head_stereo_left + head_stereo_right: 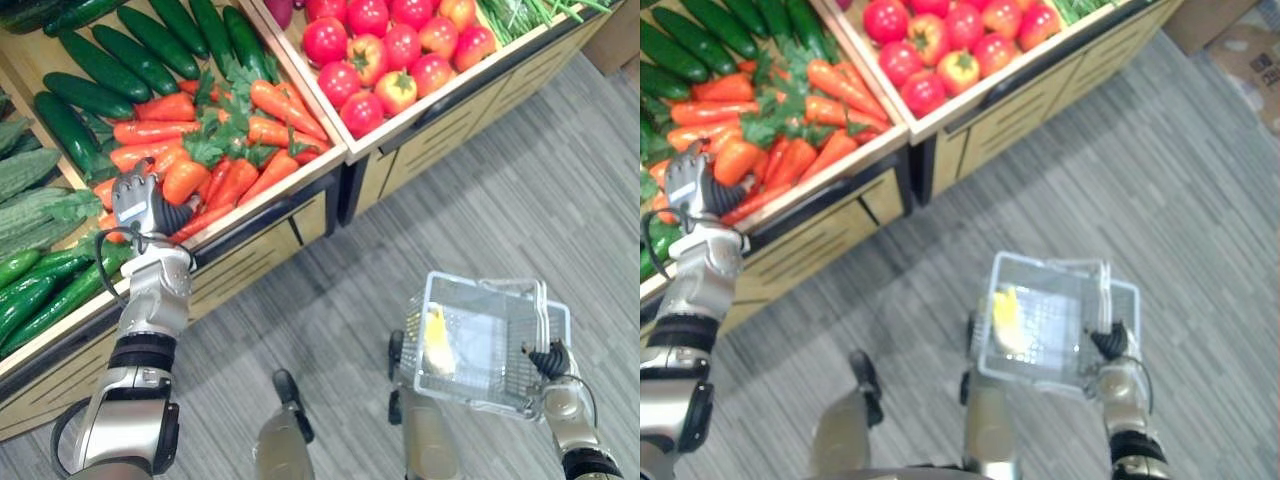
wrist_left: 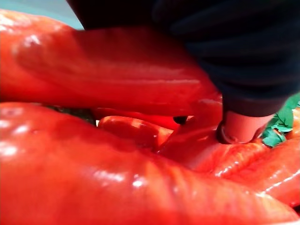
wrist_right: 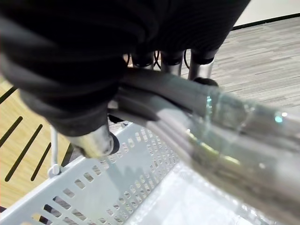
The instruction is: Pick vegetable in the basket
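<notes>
Left hand (image 1: 140,203) pressed in among the carrots (image 1: 235,150), grip impossible to read. Glossy, stiff, likely slippery: take one mid-body. Right hand (image 1: 552,360), fingers (image 3: 172,60) curled round the basket (image 1: 480,284) handles.

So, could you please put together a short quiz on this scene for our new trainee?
1. True or false: the right hand holds the basket by its handles.
2. Which vegetables is the left hand reaching into? A tomatoes, B carrots, C cucumbers.
3. Fill in: the item lying in the basket is ___ in colour.
Key: 1 true; 2 B; 3 yellow.
</notes>
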